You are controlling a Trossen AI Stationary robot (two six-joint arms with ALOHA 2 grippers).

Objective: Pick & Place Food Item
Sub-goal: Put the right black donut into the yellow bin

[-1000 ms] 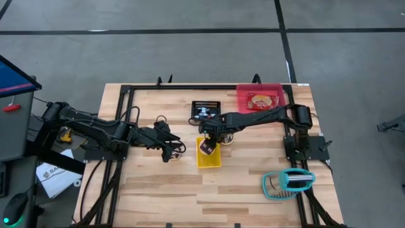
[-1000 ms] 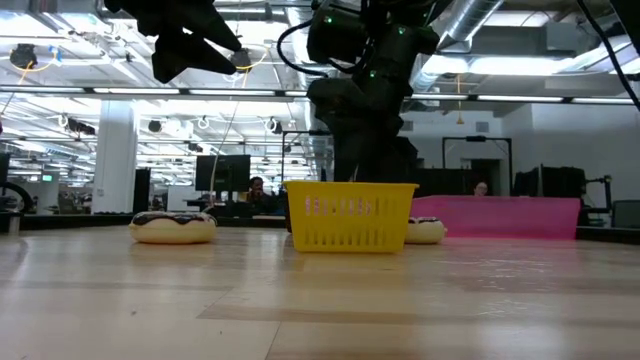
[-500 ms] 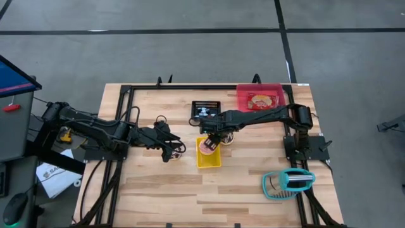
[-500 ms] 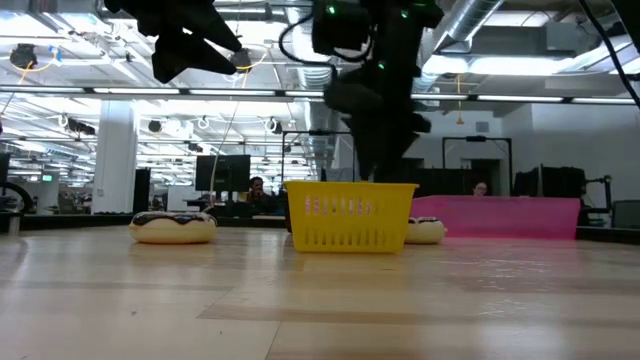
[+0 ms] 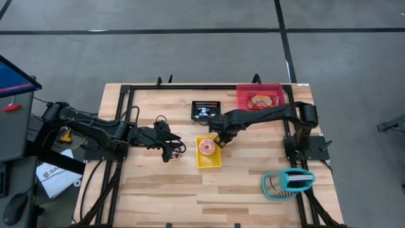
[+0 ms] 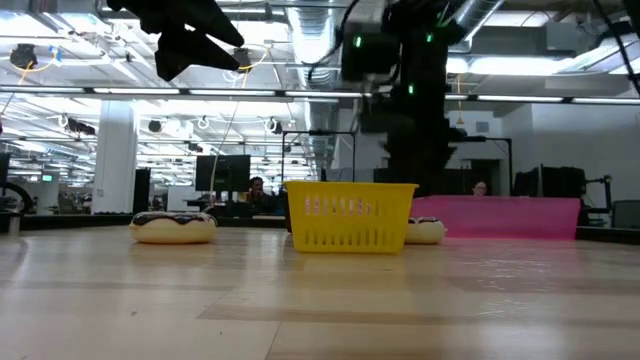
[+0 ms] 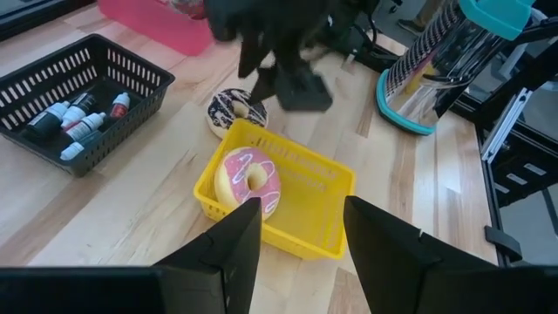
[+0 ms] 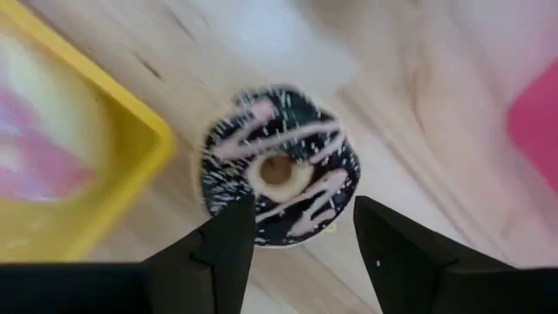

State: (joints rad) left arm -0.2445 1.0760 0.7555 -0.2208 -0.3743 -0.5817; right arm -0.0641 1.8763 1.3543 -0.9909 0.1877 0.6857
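Doughnut dropped in basket, right hand moves on

Table point(image 5: 158, 183) of pale wood carries a small yellow basket point(image 5: 209, 152) near its middle. A second ago the right hand point(image 5: 221, 139) hung over that basket with a pink-frosted doughnut point(image 5: 207, 147); now that doughnut lies inside, leaning on one wall, and the hand has shifted just beyond the far rim. Its fingers are spread and empty, pointing down at a chocolate doughnut with pink drizzle point(image 8: 279, 177) on the table beside the basket. That looks like the next pick. Left hand point(image 5: 169, 151) hovers, unmoved, on the basket's other side, fingers apart, holding nothing; another chocolate doughnut point(image 6: 173, 227) lies below it.
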